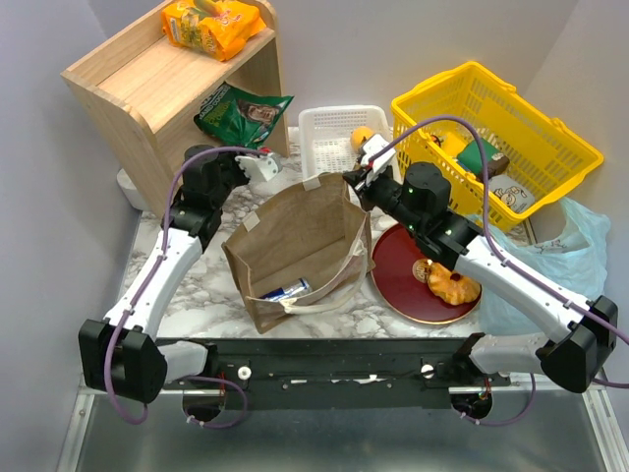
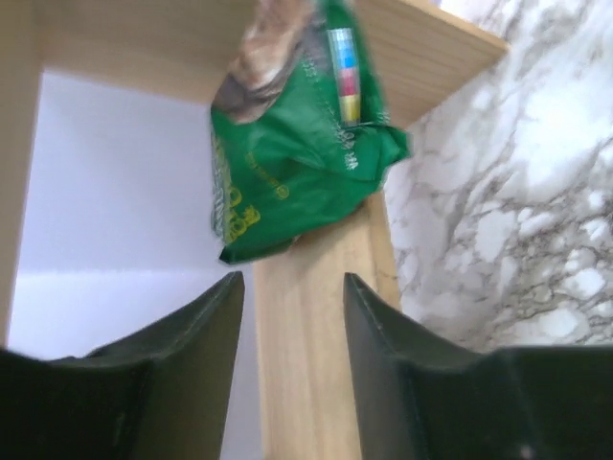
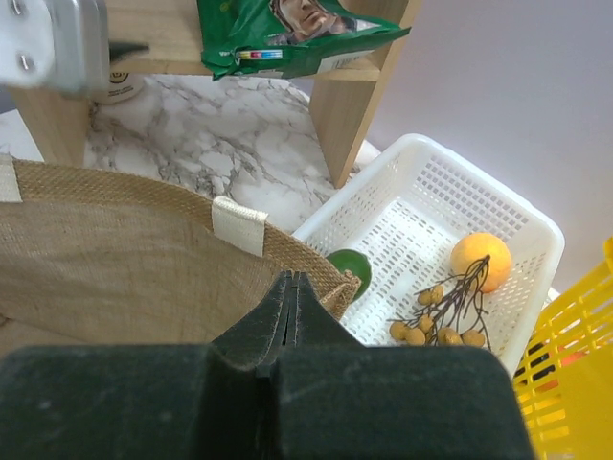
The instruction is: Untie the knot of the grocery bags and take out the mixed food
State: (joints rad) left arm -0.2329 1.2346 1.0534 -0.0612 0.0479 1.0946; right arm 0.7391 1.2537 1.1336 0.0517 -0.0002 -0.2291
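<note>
- Right gripper point(image 3: 292, 285), closed, pinches the far rim of the brown paper bag point(image 1: 295, 236), probably holding it open.
- Left gripper point(image 2: 292, 283), open and empty, faces the green snack packet point(image 2: 287, 153).

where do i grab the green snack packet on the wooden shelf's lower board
Pinch the green snack packet by the flat edge that overhangs the wooden shelf board, coming from the open front; the rest lies flat on the wood.
</note>
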